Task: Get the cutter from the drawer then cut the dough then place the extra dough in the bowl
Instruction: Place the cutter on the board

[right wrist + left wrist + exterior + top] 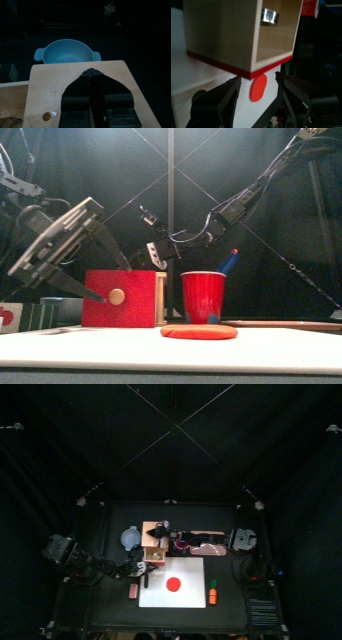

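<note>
Hovered left gripper (258,79), jaws wide and empty, at the open drawer (271,40), right gripper (91,71) with jaws closed atop the wooden box (53,85); seemingly needed next to grasp the cutter (270,16).

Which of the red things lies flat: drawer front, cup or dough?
The dough: a low disc flat on the white board; the drawer front and the cup stand upright.
</note>
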You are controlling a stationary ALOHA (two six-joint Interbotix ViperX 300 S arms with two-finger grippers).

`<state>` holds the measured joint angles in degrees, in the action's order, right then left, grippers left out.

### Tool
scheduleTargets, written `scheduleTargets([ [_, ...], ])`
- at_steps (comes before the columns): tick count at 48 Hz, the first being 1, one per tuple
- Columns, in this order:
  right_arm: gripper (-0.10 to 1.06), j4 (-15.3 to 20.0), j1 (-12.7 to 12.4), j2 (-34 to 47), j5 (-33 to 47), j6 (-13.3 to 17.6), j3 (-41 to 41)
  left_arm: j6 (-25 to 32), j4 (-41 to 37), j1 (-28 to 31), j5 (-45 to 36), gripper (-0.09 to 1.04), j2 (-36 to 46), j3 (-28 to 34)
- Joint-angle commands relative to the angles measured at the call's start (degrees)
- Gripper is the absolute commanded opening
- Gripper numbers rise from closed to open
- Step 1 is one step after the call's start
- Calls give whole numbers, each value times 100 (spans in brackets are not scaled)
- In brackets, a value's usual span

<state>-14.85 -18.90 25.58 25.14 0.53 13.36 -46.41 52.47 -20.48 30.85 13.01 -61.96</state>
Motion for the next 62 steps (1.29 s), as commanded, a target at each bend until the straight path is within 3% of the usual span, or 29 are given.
scheduleTargets([
  [1,-3,-9,53,-44,-62,-9,-53,633,-1608,44,905,90,677,-18],
  [6,-3,-9,97,-62,-79,0,-149,1538,-3762,624,2065,90,1160,-88],
  [9,-3,-9,141,-132,-132,9,-202,1837,-4377,1002,2320,90,1248,-185],
  [20,-3,193,545,-984,-369,0,-105,2338,-4641,1890,2663,90,1318,-281],
  [26,-3,193,703,-1521,-501,9,237,3129,-5045,2021,3208,90,1336,-343],
  [31,0,299,844,-1837,-1081,18,624,3841,-5247,2039,3604,90,1441,-527],
  [34,4,501,923,-1942,-1485,18,729,4087,-5247,2083,3647,90,1547,-642],
  [38,20,809,1090,-2030,-2030,9,826,4307,-5238,2092,3647,90,1687,-782],
  [45,63,1055,1266,-1969,-2505,18,809,4324,-5238,2136,3621,90,1714,-940],
  [48,73,1107,1274,-1890,-2558,26,773,4333,-5238,2153,3586,90,1714,-1028],
  [55,77,1169,1222,-1644,-2593,18,624,4324,-4975,2215,3234,91,1714,-1195],
  [62,77,1160,1107,-1389,-2786,9,404,4324,-4825,2215,2013,91,1714,-1160],
])
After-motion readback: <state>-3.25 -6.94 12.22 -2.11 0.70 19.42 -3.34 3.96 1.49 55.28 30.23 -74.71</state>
